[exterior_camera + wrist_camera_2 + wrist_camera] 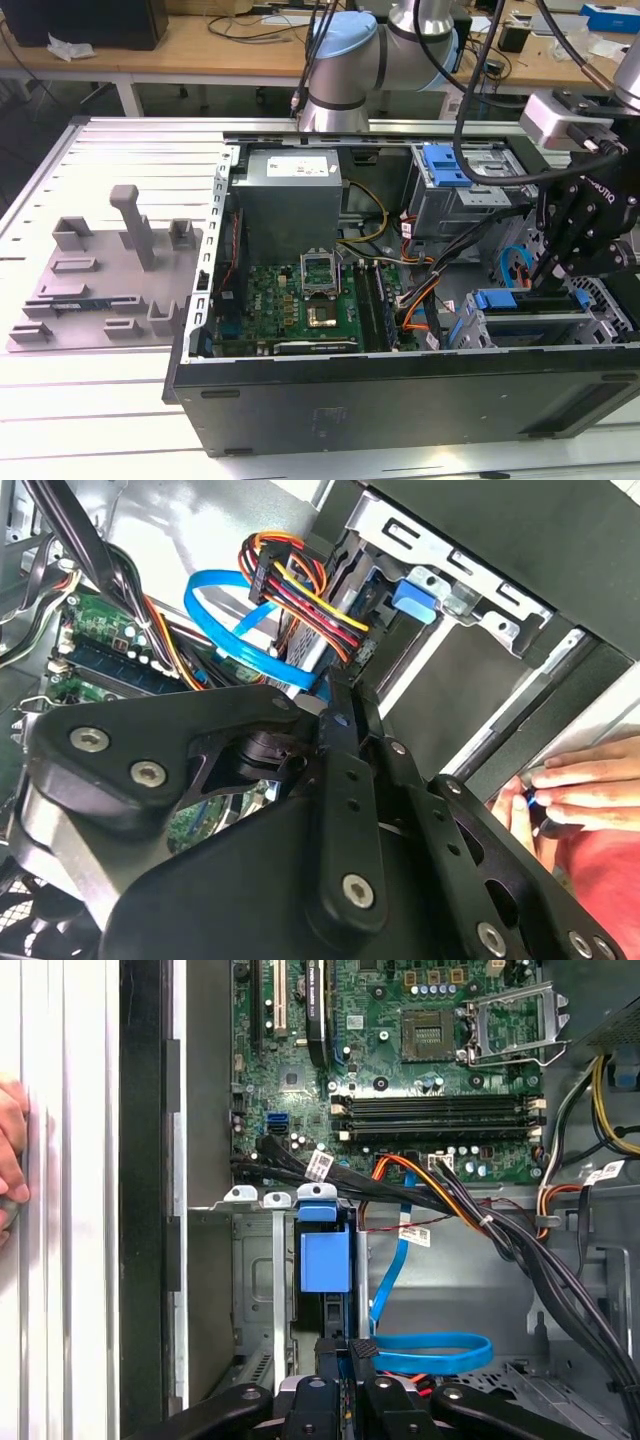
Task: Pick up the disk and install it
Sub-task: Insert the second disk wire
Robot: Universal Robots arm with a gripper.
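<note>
Down over the open case [400, 395] on the tabletop with the gripper [548, 268], off to the exterior view's right of the motherboard [300, 290]. Fingers [330, 1352] drawn together, tips all but meeting; can't tell if anything is nipped between them. Spotting the disk [515, 300] in the drive cage [478, 335] right beside the motherboard, blue rail uppermost. Long axis running along the case's near wall, away from the motherboard toward the exterior view's right. Directly below the fingertips, then, at the rail's end farther from the motherboard, close or touching; too tight to call. Seeing the same blue rail [325, 1260] just ahead of the tips in the first wrist view. Also noting a person's hands out past the case edge, well clear of the motherboard.
</note>
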